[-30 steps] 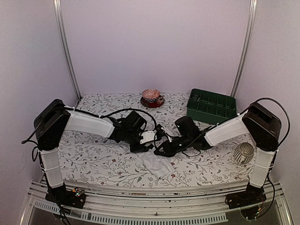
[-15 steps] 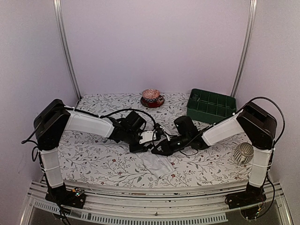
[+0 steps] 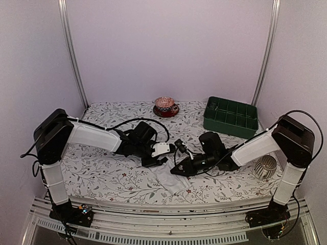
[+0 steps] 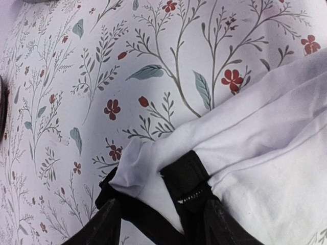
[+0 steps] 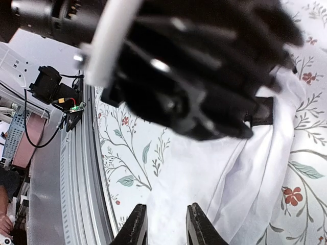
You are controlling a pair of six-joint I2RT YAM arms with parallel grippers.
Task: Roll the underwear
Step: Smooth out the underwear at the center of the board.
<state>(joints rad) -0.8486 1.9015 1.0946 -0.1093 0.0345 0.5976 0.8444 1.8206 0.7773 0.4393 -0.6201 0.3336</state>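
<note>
The white underwear point(image 3: 171, 179) lies folded into a narrow strip near the table's front middle. It also shows in the left wrist view point(image 4: 265, 153), with its black waistband point(image 4: 186, 176) bunched and a white corner folded over it. My left gripper point(image 3: 156, 161) is at the strip's far end, low on the cloth. Its jaws point(image 4: 163, 209) stand apart with the waistband between them. My right gripper point(image 3: 178, 168) hovers just right of it, jaws point(image 5: 166, 219) slightly apart over the white cloth point(image 5: 230, 168), holding nothing. The black striped underwear is out of view.
A green compartment tray point(image 3: 230, 116) stands at the back right. A pink bowl on a red saucer point(image 3: 165, 106) sits at the back middle. A white ribbed object point(image 3: 265, 167) lies by the right arm's base. The left gripper's blurred black body point(image 5: 204, 76) fills the right wrist view's top.
My right arm has shifted a little right and toward the near edge, keeping its gripper over the cloth. My left gripper has shifted only slightly and stays at the waistband.
</note>
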